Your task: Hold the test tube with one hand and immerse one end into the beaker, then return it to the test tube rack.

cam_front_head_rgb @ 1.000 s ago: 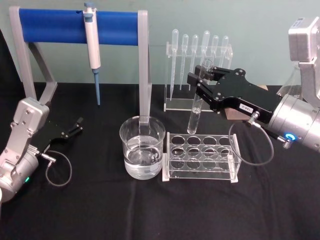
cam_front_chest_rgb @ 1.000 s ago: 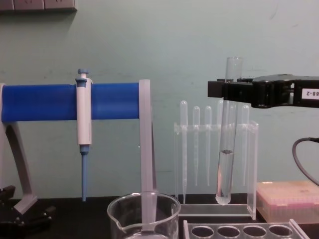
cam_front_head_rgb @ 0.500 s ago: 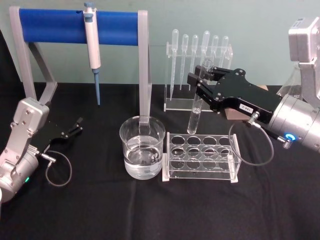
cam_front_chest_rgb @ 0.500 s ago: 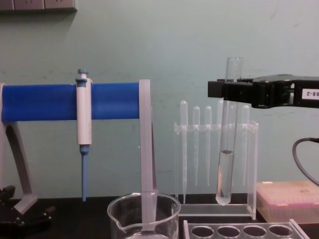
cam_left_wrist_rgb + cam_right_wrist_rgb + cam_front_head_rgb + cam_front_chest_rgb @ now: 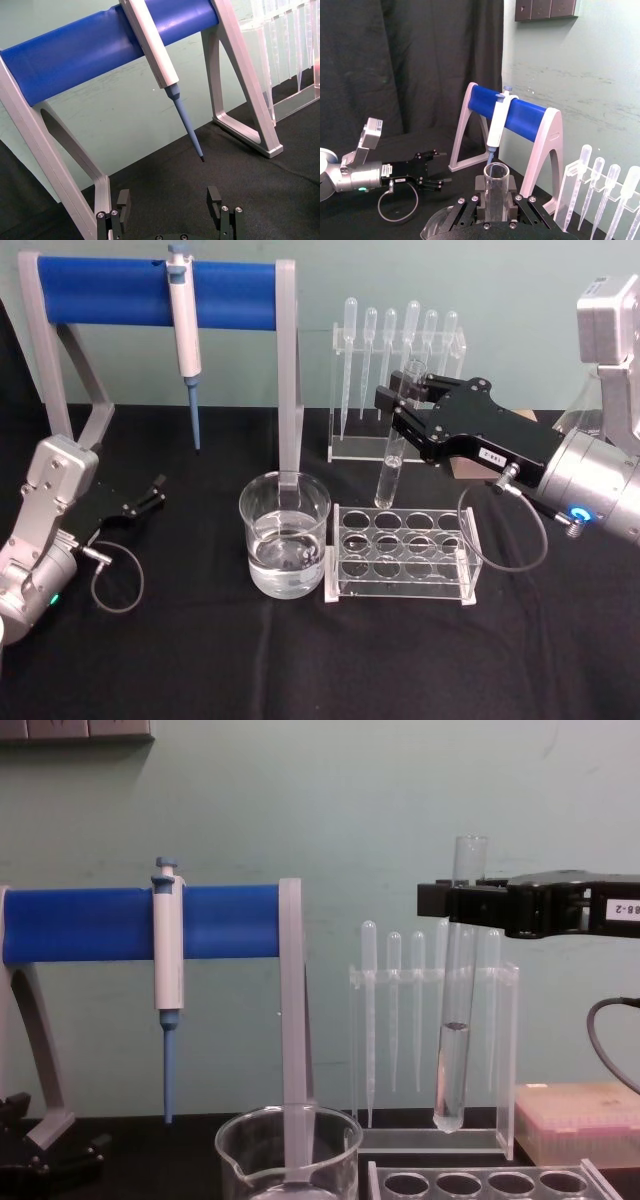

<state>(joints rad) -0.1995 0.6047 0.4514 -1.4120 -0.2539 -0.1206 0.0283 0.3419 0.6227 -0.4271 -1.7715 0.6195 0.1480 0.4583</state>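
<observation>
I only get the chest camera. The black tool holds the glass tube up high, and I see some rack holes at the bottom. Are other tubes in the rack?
Observer: No. The head view shows all twelve holes of the test tube rack empty. The right tool holds the test tube raised near its back edge.
Operator: Is there water in the beaker? I just see its rim.
Observer: Yes. The head view shows clear liquid in the lower part of the beaker.
Operator: Where's the other arm?
Observer: The left tool sits open and empty, low at the left of the table.
</observation>
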